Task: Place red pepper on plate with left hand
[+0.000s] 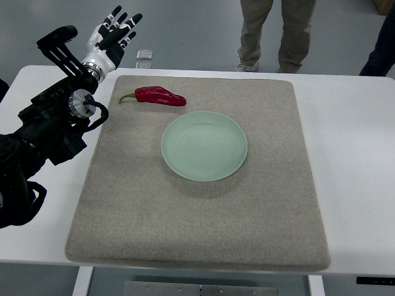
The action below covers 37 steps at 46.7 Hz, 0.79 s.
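My left hand (115, 34) was up past the far left corner of the white table (352, 166), with its fingers spread out straight and holding nothing. The hand was white and black, and my big black arm (49, 123) came in from the left side, over the table's edge. The red pepper (159, 96) lay on the gray mat (203, 222), near the mat's far left corner. Its green stem (128, 97) pointed left, toward my arm. My hand was near the pepper but not touching it. The plate (204, 145) was pale green and round, and it sat near the middle of the mat with nothing in it. The pepper was just beside the plate, a little farther away and to the left, and the two were not touching. A small shiny thing (144, 56) sat on the floor just past the table's far edge, but I could not tell what it was. A person's legs (278, 34) in tan pants stood on the far side of the table. I could not see any words or labels to read.
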Available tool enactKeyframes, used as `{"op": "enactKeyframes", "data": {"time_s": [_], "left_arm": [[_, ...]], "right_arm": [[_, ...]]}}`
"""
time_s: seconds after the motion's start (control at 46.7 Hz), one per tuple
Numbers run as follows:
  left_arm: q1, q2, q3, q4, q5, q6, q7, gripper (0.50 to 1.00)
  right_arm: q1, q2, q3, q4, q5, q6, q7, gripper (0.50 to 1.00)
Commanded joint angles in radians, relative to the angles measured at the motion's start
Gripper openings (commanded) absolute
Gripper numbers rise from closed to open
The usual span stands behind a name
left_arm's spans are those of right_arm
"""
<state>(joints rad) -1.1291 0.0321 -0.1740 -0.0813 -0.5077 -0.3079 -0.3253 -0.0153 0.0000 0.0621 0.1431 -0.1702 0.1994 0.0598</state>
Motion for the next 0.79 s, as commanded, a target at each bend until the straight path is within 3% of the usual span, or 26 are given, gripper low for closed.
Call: {"op": "enactKeyframes", "data": {"time_s": [0.0, 0.771], "left_arm": [[0.000, -0.001, 0.001, 0.000, 0.000, 0.000, 0.000, 0.996], [-0.009, 0.005, 0.001, -0.001, 0.002, 0.000, 0.000, 0.994]], "right_arm": [[0.000, 0.000, -0.001, 0.001, 0.000, 0.000, 0.000, 0.932], [0.000, 0.000, 0.001, 0.001, 0.000, 0.000, 0.000, 0.932]]}}
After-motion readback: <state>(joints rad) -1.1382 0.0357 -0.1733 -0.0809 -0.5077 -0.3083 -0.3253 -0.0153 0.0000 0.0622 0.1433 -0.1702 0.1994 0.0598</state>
